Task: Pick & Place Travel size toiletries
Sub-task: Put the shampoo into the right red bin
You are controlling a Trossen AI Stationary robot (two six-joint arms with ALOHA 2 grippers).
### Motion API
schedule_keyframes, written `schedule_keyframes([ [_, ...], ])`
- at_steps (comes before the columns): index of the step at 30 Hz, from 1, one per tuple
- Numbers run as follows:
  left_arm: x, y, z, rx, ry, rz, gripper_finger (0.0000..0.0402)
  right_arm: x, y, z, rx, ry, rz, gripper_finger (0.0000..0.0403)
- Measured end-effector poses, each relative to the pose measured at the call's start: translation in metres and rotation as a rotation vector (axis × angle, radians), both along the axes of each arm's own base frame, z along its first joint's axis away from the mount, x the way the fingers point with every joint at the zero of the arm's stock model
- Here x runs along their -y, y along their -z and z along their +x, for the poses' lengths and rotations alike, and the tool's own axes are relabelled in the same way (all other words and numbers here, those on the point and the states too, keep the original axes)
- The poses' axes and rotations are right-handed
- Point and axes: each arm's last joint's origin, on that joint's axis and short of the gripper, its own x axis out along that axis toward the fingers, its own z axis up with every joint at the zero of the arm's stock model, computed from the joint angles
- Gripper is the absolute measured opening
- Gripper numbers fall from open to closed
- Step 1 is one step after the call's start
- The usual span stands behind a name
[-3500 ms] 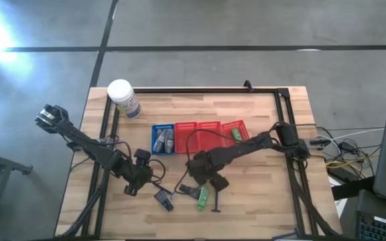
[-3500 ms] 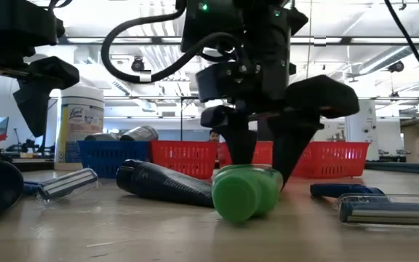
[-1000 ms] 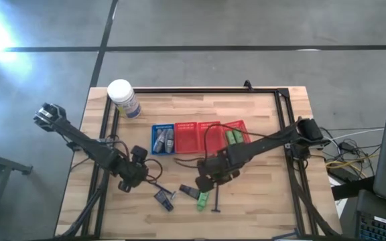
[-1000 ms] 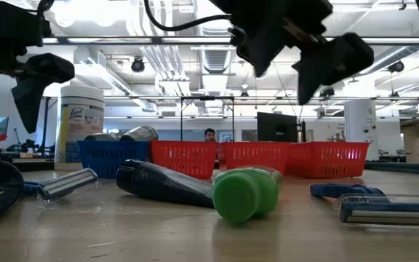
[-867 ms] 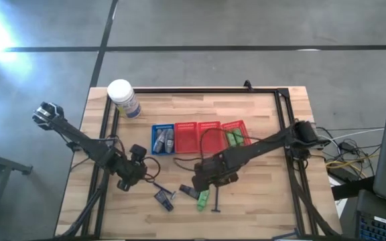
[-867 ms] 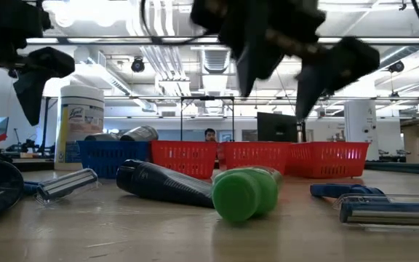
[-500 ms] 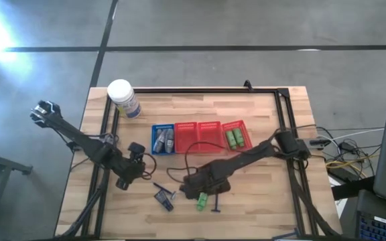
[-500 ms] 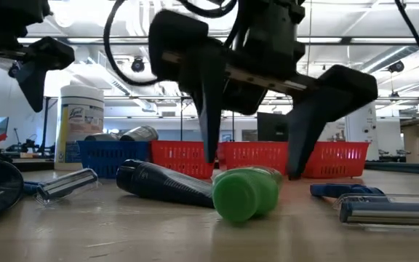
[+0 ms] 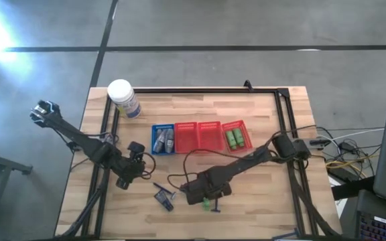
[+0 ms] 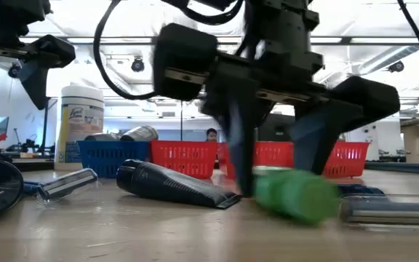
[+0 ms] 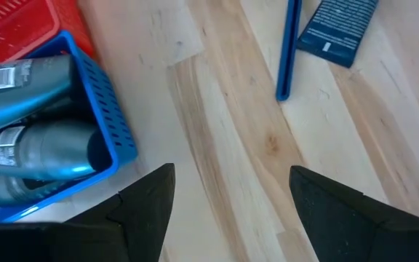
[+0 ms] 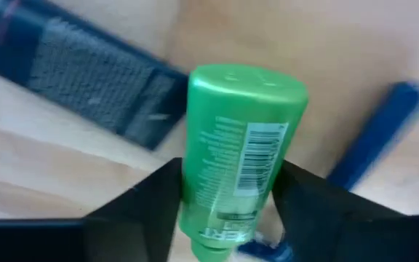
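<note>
A bright green little bottle (image 12: 235,145) lies on its side on the table near the front edge; it also shows in the low view (image 10: 293,195). My right gripper (image 12: 228,211) is down over it and shut on it; it shows in the high view (image 9: 203,193). My left gripper (image 11: 228,211) is open and empty above bare table, next to the blue basket (image 9: 163,139) holding grey tubes (image 11: 35,138). Two green bottles (image 9: 234,139) lie in the right-hand red basket. A flat dark packet (image 10: 169,185) lies beside the bottle. My right gripper pinches the green bottle's two long sides (image 12: 195,196) between its two fingers. The fingers (image 10: 242,156) come from above, pointing down, and lie across the bottle. The bottle lies tilted at table level; I cannot tell whether it is lifted clear.
A white-lidded jar (image 9: 122,98) stands at the far left. Red baskets (image 9: 196,136) stand in a row right of the blue one. A dark packet (image 9: 163,199) and a thin blue stick (image 11: 289,47) lie in front of my left gripper. A razor (image 10: 388,209) lies right of the bottle.
My right gripper has gone from low between the red baskets and the green bottle toward the table's near edge and over the bottle, then shut on it. The bottle has turned and shifted on the table. My left gripper has stayed about where it was.
</note>
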Motion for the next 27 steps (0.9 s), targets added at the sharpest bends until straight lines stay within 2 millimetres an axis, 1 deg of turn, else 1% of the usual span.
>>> schedule_keyframes([
  [2, 0.000, 0.000, 0.000, 0.004, -0.003, 0.008, 0.0275, 0.004, -0.007, -0.004, -0.010, -0.042, -0.018, 0.0161],
  [4, 0.000, 0.000, 0.000, 0.005, -0.003, 0.008, 0.0275, 0.009, -0.021, -0.011, -0.024, -0.082, -0.038, 0.0132],
  [6, 0.000, 0.000, 0.000, 0.009, -0.006, 0.014, 0.0275, 0.017, -0.045, -0.021, -0.019, -0.116, -0.085, 0.0113],
  [8, -0.001, 0.000, 0.000, 0.013, -0.010, 0.019, 0.0275, 0.028, -0.074, -0.034, -0.002, -0.125, -0.142, 0.0107],
  [10, -0.001, 0.000, 0.001, 0.020, -0.017, 0.023, 0.0275, 0.048, -0.103, -0.051, -0.004, -0.112, -0.197, 0.0110],
  [11, -0.001, -0.001, 0.002, 0.030, -0.021, 0.021, 0.0275, 0.061, -0.115, -0.060, -0.016, -0.098, -0.234, 0.0115],
  [13, -0.001, -0.001, 0.004, 0.044, -0.030, 0.018, 0.0275, 0.090, -0.131, -0.080, -0.050, -0.059, -0.311, 0.0127],
  [14, -0.002, -0.002, 0.005, 0.054, -0.037, 0.015, 0.0275, 0.105, -0.136, -0.089, -0.065, -0.038, -0.340, 0.0131],
  [15, -0.002, -0.002, 0.007, 0.068, -0.046, 0.011, 0.0275, 0.120, -0.139, -0.098, -0.062, -0.023, -0.354, 0.0134],
  [17, -0.003, -0.003, 0.010, 0.091, -0.070, 0.005, 0.0275, 0.149, -0.138, -0.112, -0.038, -0.007, -0.356, 0.0137],
  [18, -0.004, -0.003, 0.011, 0.098, -0.080, -0.001, 0.0275, 0.162, -0.135, -0.118, -0.025, -0.005, -0.350, 0.0136],
  [20, -0.005, -0.004, 0.013, 0.108, -0.106, -0.017, 0.0275, 0.184, -0.122, -0.128, -0.019, -0.005, -0.330, 0.0134],
  [23, -0.006, -0.004, 0.015, 0.114, -0.149, -0.039, 0.0275, 0.206, -0.101, -0.139, -0.034, -0.009, -0.303, 0.0135],
  [27, -0.005, -0.004, 0.015, 0.121, -0.172, -0.058, 0.0275, 0.219, -0.086, -0.144, -0.017, -0.039, -0.313, 0.0160],
])
